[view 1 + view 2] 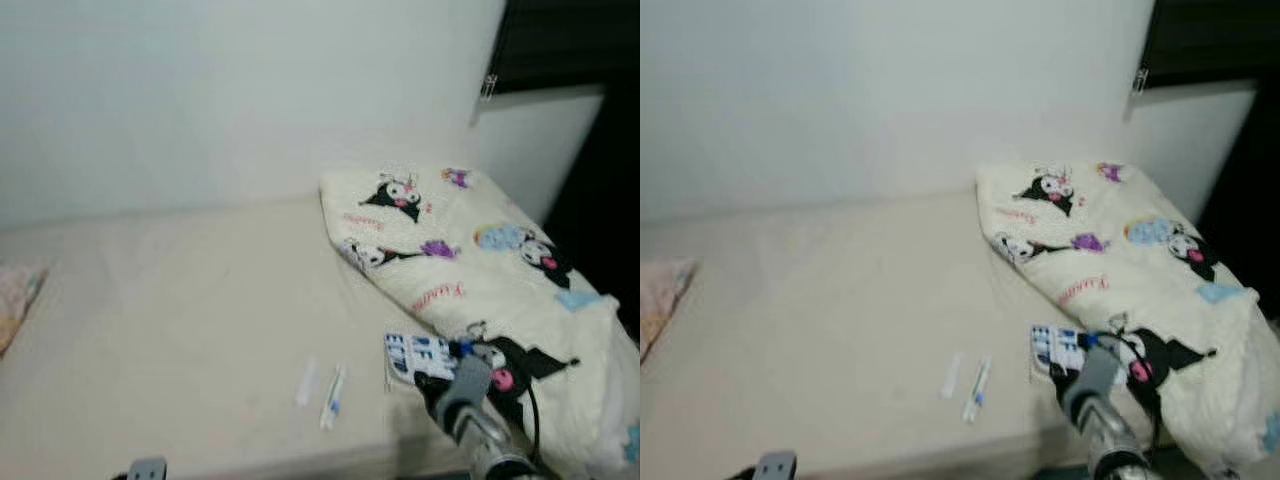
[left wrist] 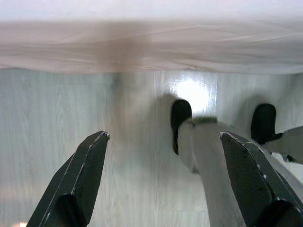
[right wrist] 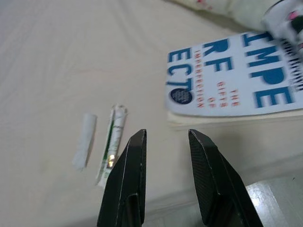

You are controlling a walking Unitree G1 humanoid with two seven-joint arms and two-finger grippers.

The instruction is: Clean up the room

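— Where's the clutter?
— A book [image 3: 232, 78] and two wrappers [image 3: 110, 142] lie near the bed's [image 1: 180, 300] front edge.
— The right end effector [image 3: 165, 137]?
— Over that edge, fingers apart, holding nothing. The left end effector [image 2: 163, 142] is spread wide above the floor [image 2: 57, 123].

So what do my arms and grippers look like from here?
The right arm is silver-grey and cylindrical, with a black cable looping beside it. Each gripper has two long, flat, tapering black fingers: the right gripper and the left gripper.
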